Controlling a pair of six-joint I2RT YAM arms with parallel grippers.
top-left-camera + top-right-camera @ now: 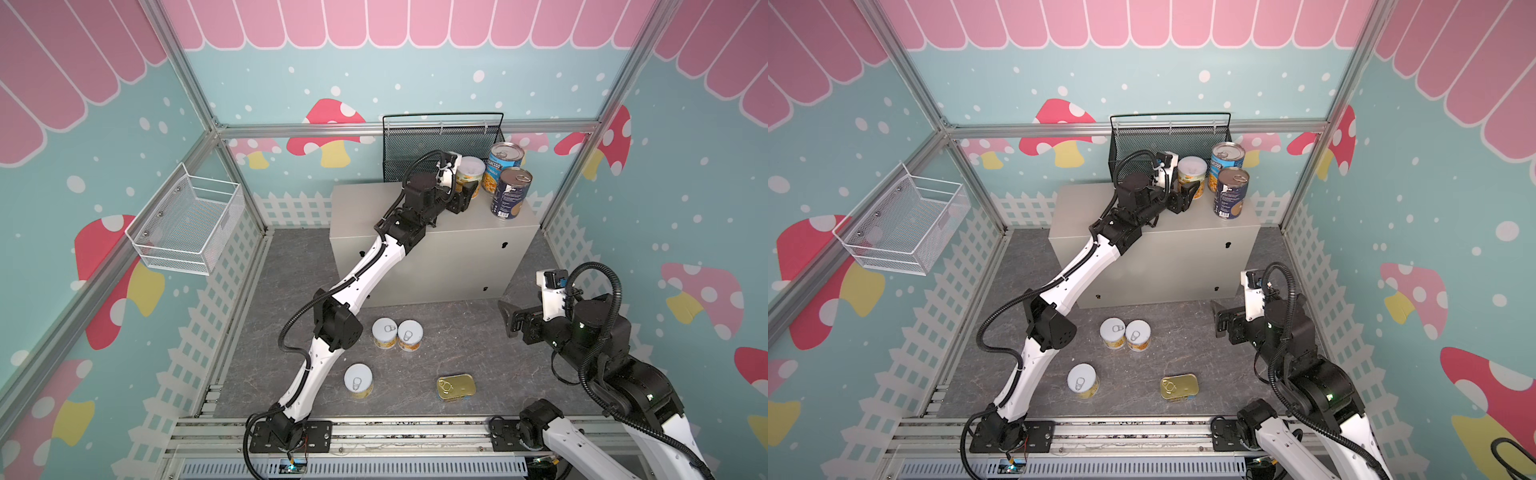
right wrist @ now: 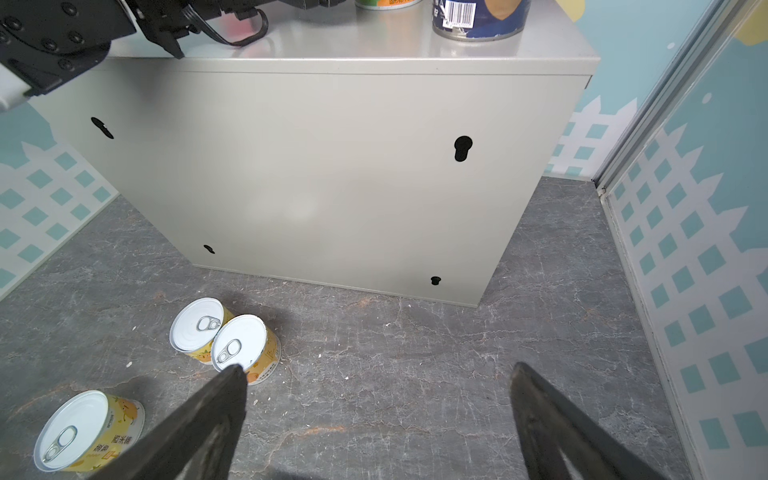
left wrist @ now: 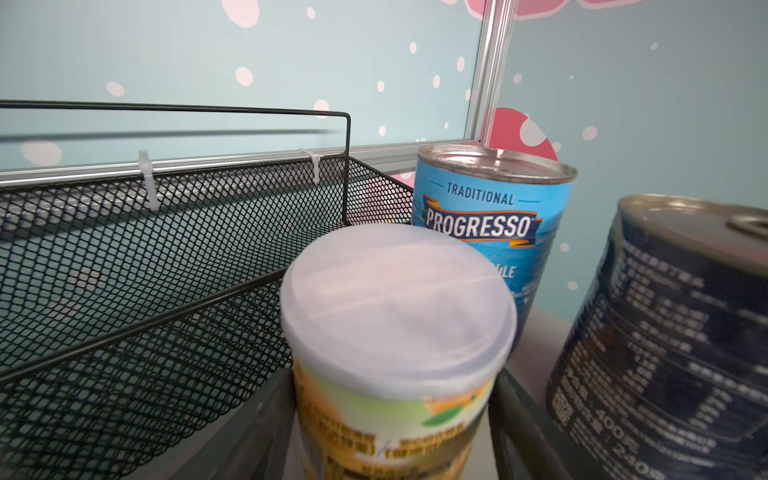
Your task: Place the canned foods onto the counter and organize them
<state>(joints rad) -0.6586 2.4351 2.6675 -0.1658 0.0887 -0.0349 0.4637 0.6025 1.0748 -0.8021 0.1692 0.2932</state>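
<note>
- The left arm (image 1: 357, 274) rose from its base at the front rail, bent at the elbow above the floor (image 1: 457, 353), and reached up and across the bench (image 1: 361, 208), its wrist low over the flat top.
- The left hand (image 1: 462, 189) sat near the back of the bench top with a finger on either side of a yellow-labelled tin (image 1: 470, 168). The tin stood upright on the bench. I could not tell whether the fingers pressed it or stood just clear.
- That tin stood just in front of the black mesh basket (image 1: 440, 145). A light blue tin (image 1: 505, 160) and a dark blue tin (image 1: 513, 191) stood upright close beside it, toward the right end.
- The right arm (image 1: 623, 374) was folded low on the right. The right hand (image 2: 378, 370) hung above the floor, facing the front of the bench, its fingers spread wide with nothing between them.
- Down on the floor, two yellow tins (image 1: 397, 334) stood close together. A lone yellow tin (image 1: 358, 380) stood nearer the front rail, and a flat gold-topped tin (image 1: 456, 387) lay to its right. All were well apart from both hands.
</note>
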